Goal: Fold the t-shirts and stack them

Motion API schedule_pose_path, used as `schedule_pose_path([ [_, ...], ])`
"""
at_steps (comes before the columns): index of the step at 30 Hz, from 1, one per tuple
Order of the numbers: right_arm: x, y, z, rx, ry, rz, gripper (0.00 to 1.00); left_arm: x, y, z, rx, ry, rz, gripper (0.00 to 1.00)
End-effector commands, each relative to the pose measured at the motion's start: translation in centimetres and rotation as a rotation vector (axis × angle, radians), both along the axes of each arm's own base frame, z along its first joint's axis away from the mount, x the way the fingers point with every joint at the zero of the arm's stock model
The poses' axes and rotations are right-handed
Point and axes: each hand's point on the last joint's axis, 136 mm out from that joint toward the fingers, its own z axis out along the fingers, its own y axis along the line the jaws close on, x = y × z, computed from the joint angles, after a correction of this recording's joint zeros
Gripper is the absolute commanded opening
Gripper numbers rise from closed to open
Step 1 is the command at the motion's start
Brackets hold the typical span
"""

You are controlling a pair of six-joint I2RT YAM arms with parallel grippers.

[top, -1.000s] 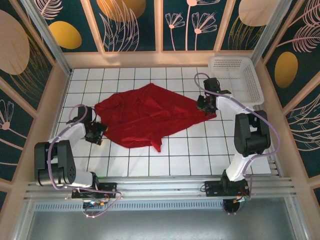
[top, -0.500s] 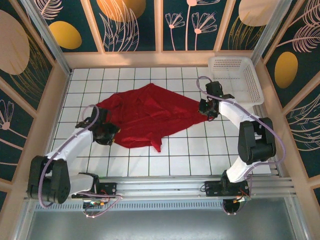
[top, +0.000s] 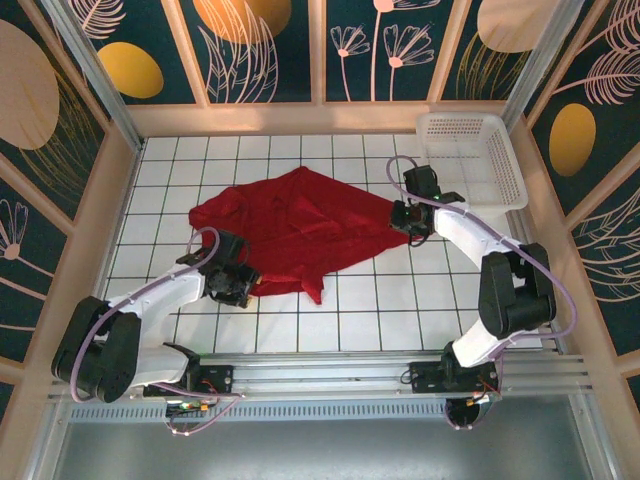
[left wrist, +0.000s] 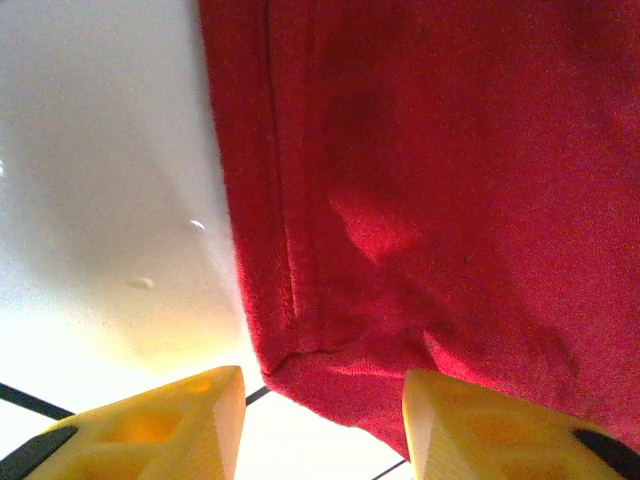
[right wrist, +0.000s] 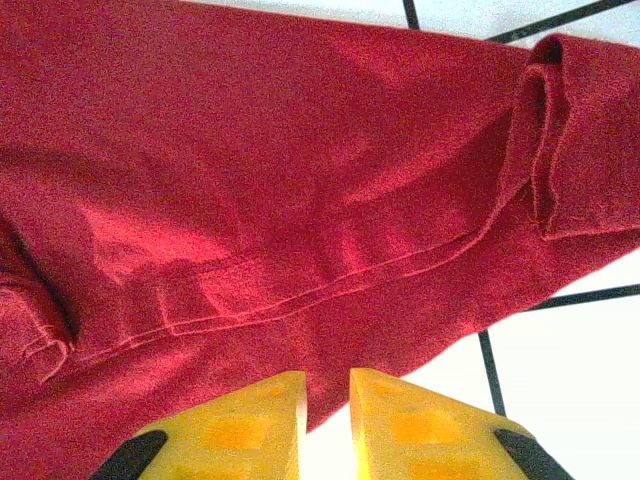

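Observation:
A single deep-red t-shirt lies crumpled and partly spread across the middle of the white tiled table. My left gripper is low at the shirt's near-left edge. In the left wrist view this gripper is open, with a hemmed corner of the t-shirt reaching down between its yellow fingers. My right gripper sits at the shirt's right corner. In the right wrist view it is nearly closed, its yellow fingers hovering empty above the edge of the t-shirt below a stitched hem.
A white plastic mesh basket stands at the far right corner, just behind the right arm. Wooden walls enclose the table on three sides. Bare tiles stretch along the near side in front of the shirt.
My left arm has swung right and nearer, from beside the shirt's left edge to its near-left corner. The right gripper barely moved.

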Motion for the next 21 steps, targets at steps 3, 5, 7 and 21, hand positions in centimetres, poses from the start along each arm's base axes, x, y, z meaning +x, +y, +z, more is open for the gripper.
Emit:
schedule_pose_path([
  [3, -0.6, -0.2, 0.7, 0.006, -0.01, -0.019, 0.2, 0.2, -0.4, -0.7, -0.016, 0.017, 0.035, 0.43],
  [5, -0.5, -0.1, 0.9, 0.008, -0.018, -0.02, 0.2, 0.4, -0.3, -1.4, 0.003, 0.018, 0.025, 0.39],
  [7, -0.5, -0.3, 1.0, 0.005, -0.024, -0.026, 0.19, 0.6, -0.2, -2.2, 0.022, 0.024, 0.014, 0.25],
  [21, -2.7, -4.0, -0.5, -0.144, 0.005, -0.065, 0.2, 3.2, 13.9, 2.1, 0.311, -0.078, 0.157, 0.0],
])
